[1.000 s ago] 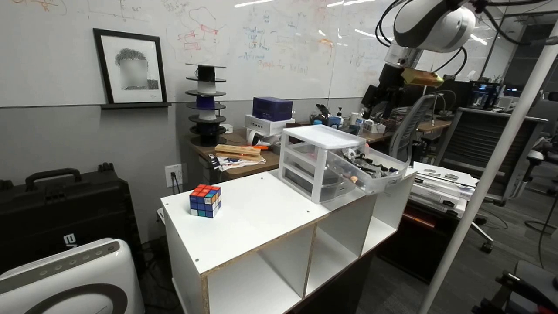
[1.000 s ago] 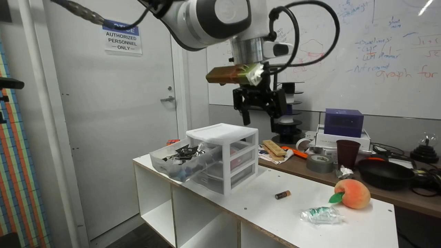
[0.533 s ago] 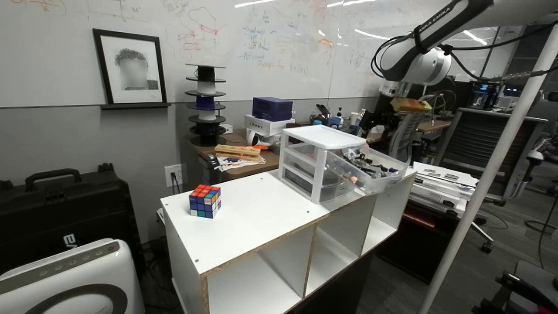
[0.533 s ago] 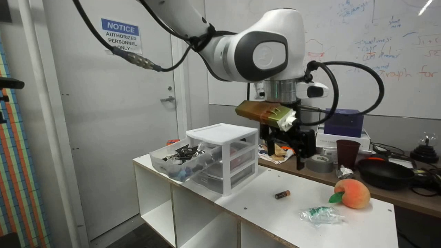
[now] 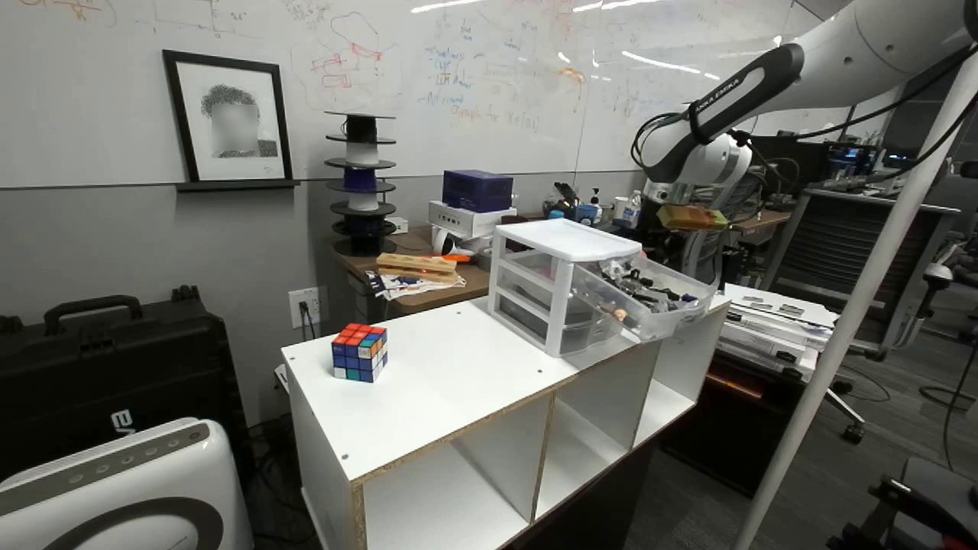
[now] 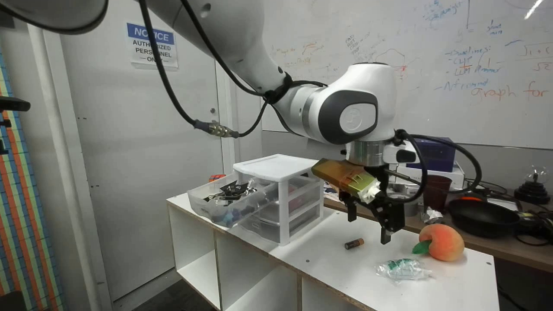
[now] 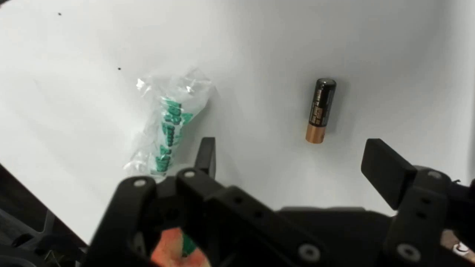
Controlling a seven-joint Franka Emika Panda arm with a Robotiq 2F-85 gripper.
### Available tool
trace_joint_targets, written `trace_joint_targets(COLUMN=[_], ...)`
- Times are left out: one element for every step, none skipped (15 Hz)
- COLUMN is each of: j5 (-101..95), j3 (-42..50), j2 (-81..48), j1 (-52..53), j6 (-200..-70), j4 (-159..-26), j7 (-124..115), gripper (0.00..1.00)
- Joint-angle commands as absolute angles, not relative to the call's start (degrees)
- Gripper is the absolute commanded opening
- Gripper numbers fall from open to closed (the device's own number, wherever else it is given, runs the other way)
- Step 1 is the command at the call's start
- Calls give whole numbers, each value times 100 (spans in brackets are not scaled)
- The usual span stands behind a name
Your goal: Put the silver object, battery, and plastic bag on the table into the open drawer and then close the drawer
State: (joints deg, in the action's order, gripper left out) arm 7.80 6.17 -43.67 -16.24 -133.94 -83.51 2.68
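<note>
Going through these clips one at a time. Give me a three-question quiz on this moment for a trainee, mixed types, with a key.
1. True or false: the battery lies outside the open drawer, on the white tabletop.
2. Which of these is nearest the plastic bag? A) Rubik's cube; B) peach; C) black pan.
3. How do the fingers stand, and do they hold anything?

Key: 1. True. 2. B. 3. Open, holding nothing.
</note>
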Motion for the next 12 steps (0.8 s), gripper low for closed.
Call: trace_joint_targets(j5=[867, 863, 871, 871, 877, 867, 870, 873, 879, 881, 868, 868], j3=[512, 505, 478, 462, 441, 438, 423, 405, 377, 352, 333, 312], j2=[-4975, -5085, -5187, -5273, -5353, -5427, -5495, -5550, -5586, -5621, -5638, -5644], j1=[-1647, -1635, -1646, -1649, -1654, -1650, -1652, -1655, -1659, -1661, -1652, -1655], j6=[-13154, -13143, -13121, -13090, -13044, -13015, -12969, -12916, -12842, -12771, -12685, -12555], j4=[-7537, -7425, -7317, -7220, -7120, -7022, -6930, -6844, -6776, -6705, -6666, -6613], j7=[49, -24, -43, -70, -92, -120, -137, -140, -124, -104, -76, -49], gripper=[100, 100, 100, 100, 100, 100, 100, 100, 75, 73, 67, 56])
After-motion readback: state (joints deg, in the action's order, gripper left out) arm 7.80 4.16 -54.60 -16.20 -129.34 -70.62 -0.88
